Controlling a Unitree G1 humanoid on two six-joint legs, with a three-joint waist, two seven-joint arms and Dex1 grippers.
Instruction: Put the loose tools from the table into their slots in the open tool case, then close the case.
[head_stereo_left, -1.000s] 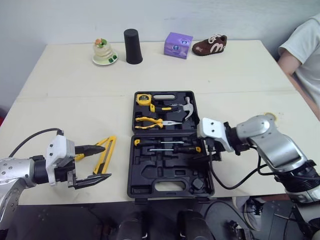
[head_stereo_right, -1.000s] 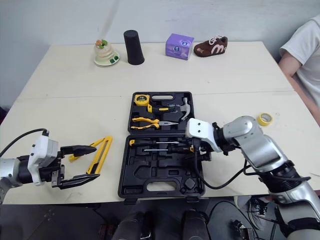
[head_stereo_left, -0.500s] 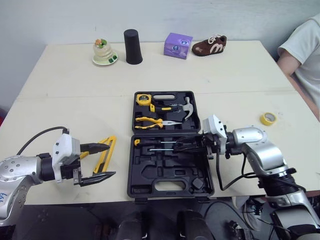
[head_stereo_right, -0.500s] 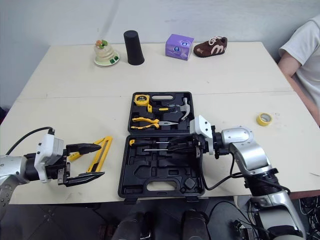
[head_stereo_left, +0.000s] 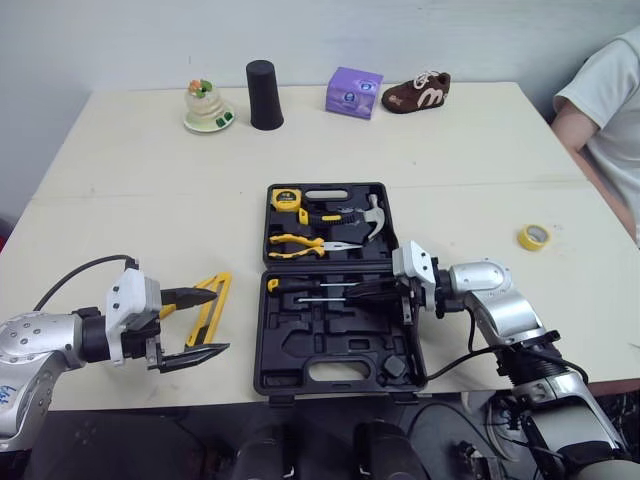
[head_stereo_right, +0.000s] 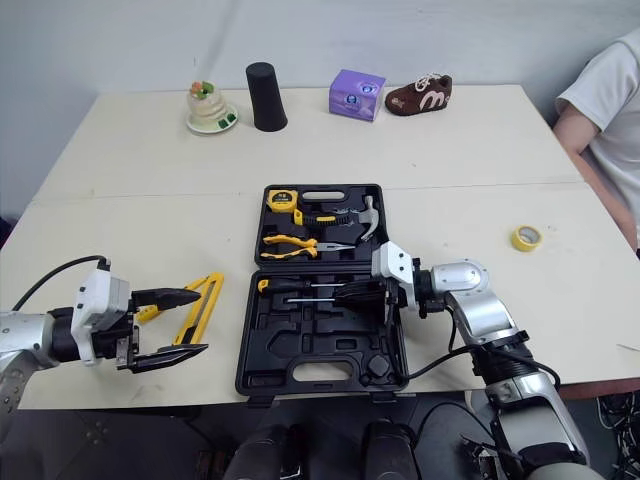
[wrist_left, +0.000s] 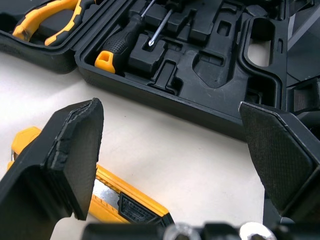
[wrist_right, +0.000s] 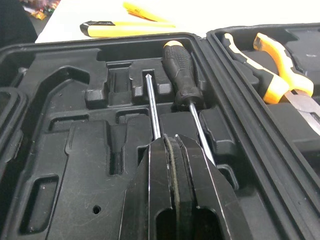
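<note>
Your left tool (head_stereo_left: 218, 319) is spread wide at the near left of the counter (head_stereo_left: 150, 200), with its fingers aimed right toward the open tool case (head_stereo_left: 330, 345). The yellow utility knife (head_stereo_left: 217, 300) lies flat on the counter right at those fingertips, just left of the case. Its long axis runs near to far, with the far end leaning a little right. That's roughly the line from one finger to the other, so I'd say closing now wouldn't catch it across its width. Turn the wrist first.

Your left arm is clearly the nearer one. Your right tool (wrist_right: 170, 144) is clenched shut with nothing visible between the pads, poised over the screwdrivers (wrist_right: 177, 65) in the case's near half. There's bare counter around the knife, and empty recesses wait in the near tray.
</note>
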